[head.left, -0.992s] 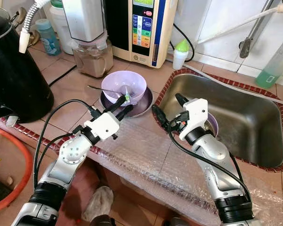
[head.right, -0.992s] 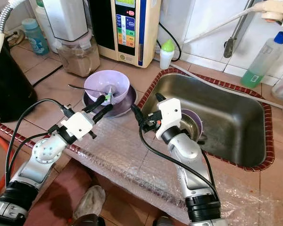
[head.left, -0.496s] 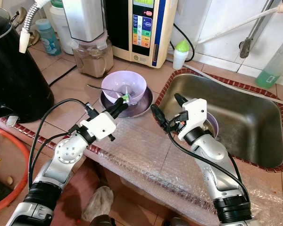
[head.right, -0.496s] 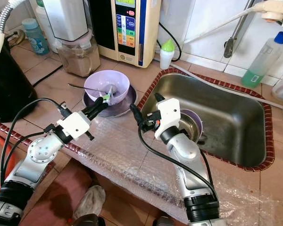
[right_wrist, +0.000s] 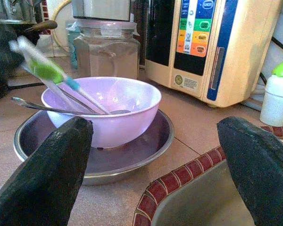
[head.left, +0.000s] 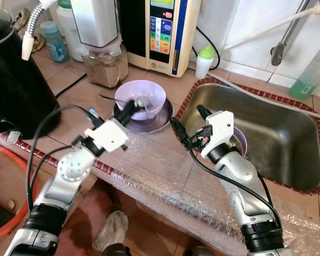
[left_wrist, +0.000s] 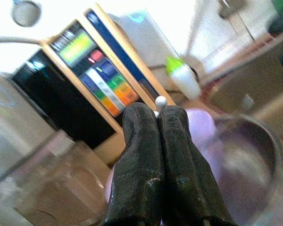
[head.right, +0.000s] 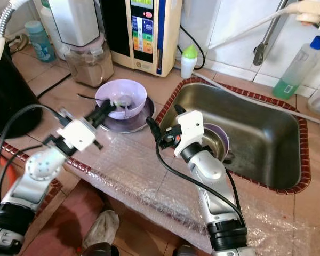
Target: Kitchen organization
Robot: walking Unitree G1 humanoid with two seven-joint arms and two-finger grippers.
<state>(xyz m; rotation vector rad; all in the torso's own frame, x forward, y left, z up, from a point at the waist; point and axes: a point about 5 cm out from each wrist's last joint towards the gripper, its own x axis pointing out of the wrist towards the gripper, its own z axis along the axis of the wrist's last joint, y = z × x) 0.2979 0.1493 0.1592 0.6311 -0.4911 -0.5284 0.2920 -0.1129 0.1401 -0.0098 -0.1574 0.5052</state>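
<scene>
The left end effector (head.left: 129, 108) sits at the near rim of the lilac bowl (head.left: 144, 97), its two black fingers (left_wrist: 153, 155) pressed fully together. Whether anything is pinched between them you cannot tell; in the left wrist view only a small white tip shows just past the fingertips.

You will find the lilac bowl seated inside a shallow steel dish (head.left: 161, 119) on the tiled worktop (head.left: 69, 101), just left of the sink (head.left: 280, 136). In the right wrist view a utensil with a green and blue band (right_wrist: 49, 70) leans in the bowl, and a thin metal spoon handle (right_wrist: 33, 105) projects over its rim on the side away from the sink.

The right end effector (head.left: 188, 124) hangs above the worktop edge between the steel dish and the sink rim. Its fingers are spread wide apart and grip nothing; in the right wrist view they frame the bowl and dish from a short way off.

A second lilac bowl (head.left: 240, 141) lies in the sink, partly hidden behind the right arm.

Behind the dish stand a jar of brown powder (head.left: 104, 65) and a cream appliance with coloured buttons (head.left: 162, 32). A small white bottle with a green cap (head.left: 204, 60) stands beside it. A black kettle (head.left: 16, 80) occupies the far left of the worktop. Clear bubble wrap (head.left: 165, 176) covers the near worktop edge.
</scene>
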